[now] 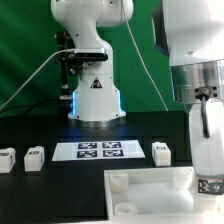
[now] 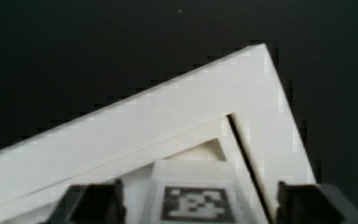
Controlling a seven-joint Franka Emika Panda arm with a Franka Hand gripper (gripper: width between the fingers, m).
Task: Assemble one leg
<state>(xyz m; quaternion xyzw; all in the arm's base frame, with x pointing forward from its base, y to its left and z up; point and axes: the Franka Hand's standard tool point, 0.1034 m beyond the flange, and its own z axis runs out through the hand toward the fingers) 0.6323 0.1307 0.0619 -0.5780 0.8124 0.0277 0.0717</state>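
Three legs show in the exterior view, small white blocks with tags. Two stand at its left [image 1: 7,158] [image 1: 33,156] and one to the right of the marker board [image 1: 161,151]. The large white plate [image 1: 140,190] lies at the front. My gripper [image 1: 208,186] is low over the plate's right edge, far from the three legs. In the wrist view the plate's corner [image 2: 211,100] fills the picture. My gripper [image 2: 197,205] is closed, with its fingers [image 2: 87,205] on either side of a tag [image 2: 197,202] on a white surface. A fourth leg is held between them.
The marker board [image 1: 100,150] lies flat in the middle of the black table. The robot's white base [image 1: 95,95] stands behind it, with cables at the exterior view's left. The arm's own links fill that view's right side.
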